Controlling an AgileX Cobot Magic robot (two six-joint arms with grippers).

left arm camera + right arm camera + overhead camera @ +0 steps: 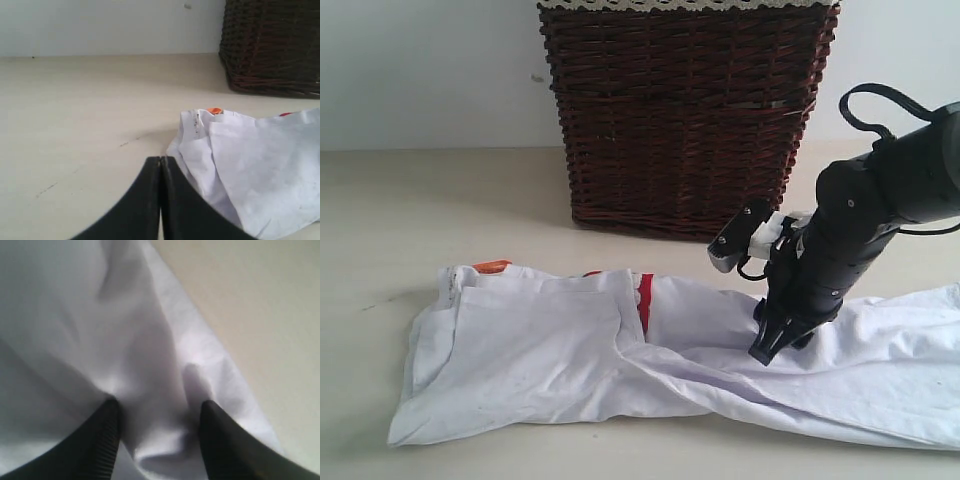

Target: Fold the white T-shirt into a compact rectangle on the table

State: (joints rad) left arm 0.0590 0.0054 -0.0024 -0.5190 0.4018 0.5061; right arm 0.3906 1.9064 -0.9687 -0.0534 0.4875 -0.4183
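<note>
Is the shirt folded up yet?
Only partly. The white cotton T-shirt has one flap folded over; the rest lies spread on the beige table.

White T-shirt (550, 350): soft matt cloth, creased.
Counter (400, 200): smooth, matt, a few dark scuff marks.
Wicker basket (680, 110): dark woven cane, rough, slightly glossy; pale lace-like trim (680, 5) on rim.
Right end effector (159, 407): black, matt, plastic-looking; fingers (107, 435) finely ribbed.
</note>
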